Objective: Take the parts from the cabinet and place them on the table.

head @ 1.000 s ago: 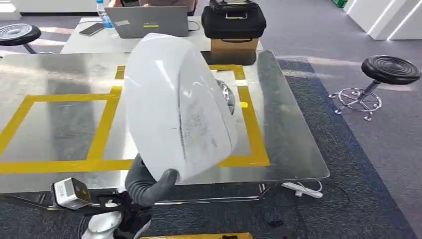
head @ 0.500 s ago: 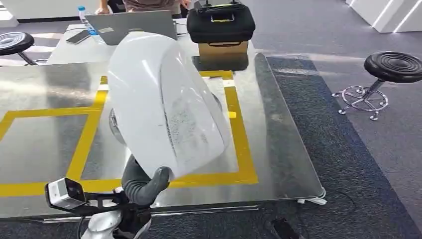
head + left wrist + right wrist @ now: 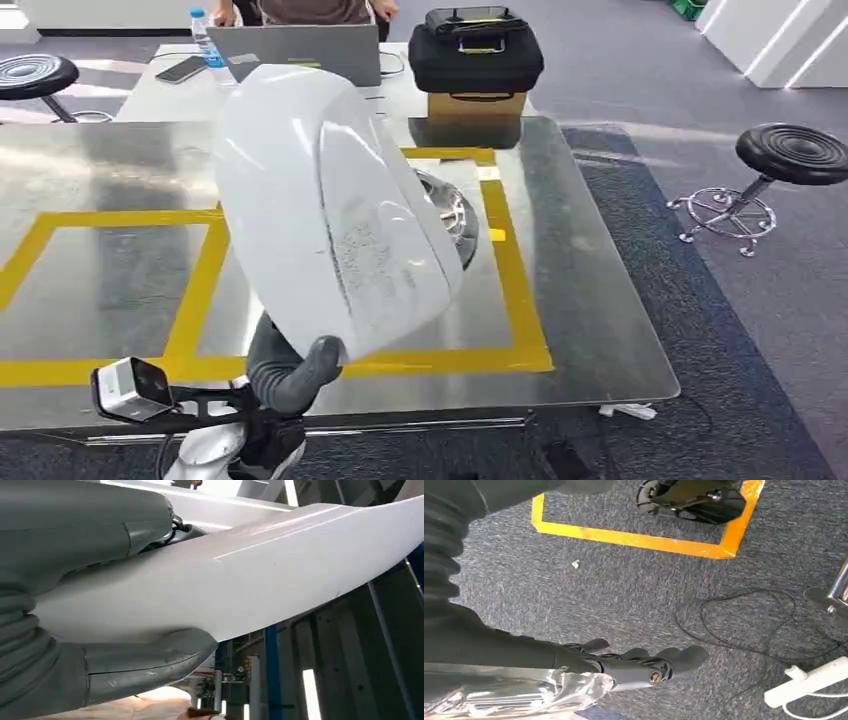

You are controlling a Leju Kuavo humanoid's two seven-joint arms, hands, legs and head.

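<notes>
My left hand (image 3: pixel 292 368) grips the lower edge of a big white curved shell part (image 3: pixel 330 210), tilted up over the near middle of the shiny metal table (image 3: pixel 590 300). In the left wrist view the thumb and fingers of the left hand (image 3: pixel 75 630) clamp the white part (image 3: pixel 260 575) from both sides. A round metal part (image 3: pixel 458 215) lies on the table behind the shell, inside the right yellow tape rectangle (image 3: pixel 515 290), and is mostly hidden. My right hand (image 3: pixel 644 665) hangs over the carpet with its fingers stretched out and nothing in them.
Beyond the table stand a black case (image 3: pixel 475 50) on a cardboard box, a laptop (image 3: pixel 300 48) with a person behind it, and a water bottle (image 3: pixel 205 35). Black stools (image 3: pixel 795 155) (image 3: pixel 35 72) flank the table. A white power strip (image 3: pixel 809 680) and cables lie on the carpet.
The whole picture has shifted, so the camera moved; the table sits slightly lower and further right than half a second ago. The white part stays in my left hand at about the same tilt.
</notes>
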